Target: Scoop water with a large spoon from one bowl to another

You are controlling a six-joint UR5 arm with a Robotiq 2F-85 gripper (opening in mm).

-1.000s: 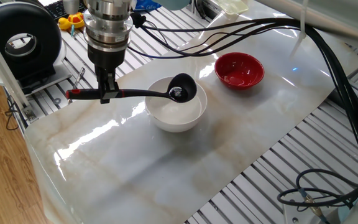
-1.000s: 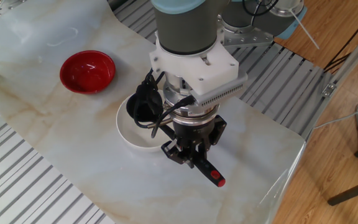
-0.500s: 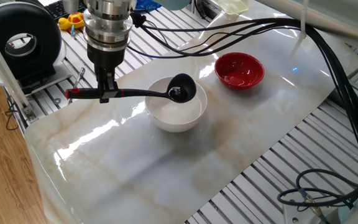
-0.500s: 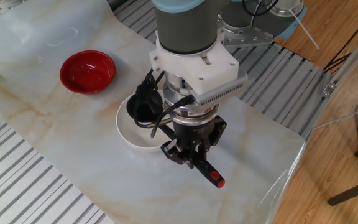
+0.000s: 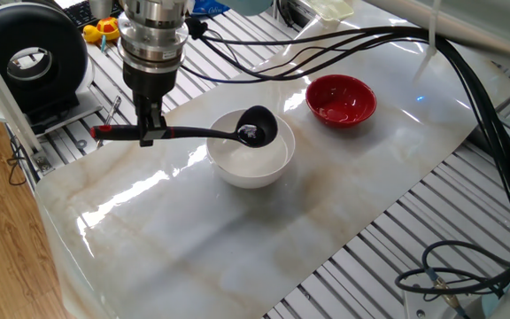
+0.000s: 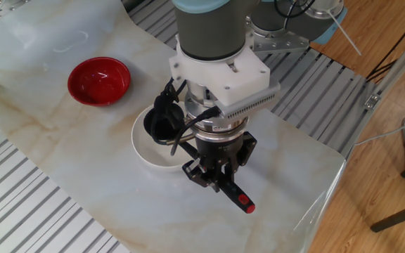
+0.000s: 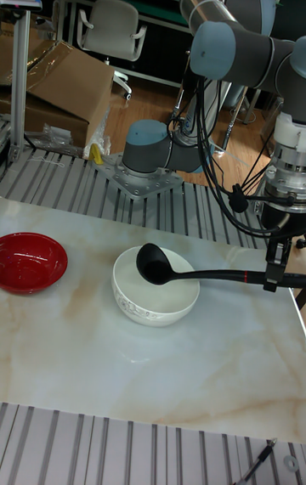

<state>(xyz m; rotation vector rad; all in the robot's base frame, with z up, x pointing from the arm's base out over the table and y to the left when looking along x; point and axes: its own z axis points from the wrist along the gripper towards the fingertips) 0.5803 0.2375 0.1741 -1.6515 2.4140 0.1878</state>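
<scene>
I see the big marble table (image 5: pixel 149 230) first, with my robot arm standing over it. On it sits the white bowl (image 5: pixel 251 164), big and deep, and the little red bowl (image 5: pixel 341 100) is well apart from it, further along the table. My gripper (image 5: pixel 151 135) points down at a slight tilt and is shut tight on the handle of the large spoon (image 5: pixel 202 133), close to the red tip at the end. The handle lies flat and level, and the round black scoop hangs over the white bowl, near its far rim and up above the bottom. I see a small glint in the scoop, so I think there is water (image 5: pixel 253 134) in it, but I cannot be sure how much. I think the spoon is light and stiff, so it will not bend. But my hold is far from the scoop, so any small tip of my wrist will swing the scoop a lot and spill. The smooth plastic handle could also roll between the fingers. Holding it nearer the middle would feel steadier. Compared with a second ago, the scoop has barely moved; the bowls have not moved.
</scene>
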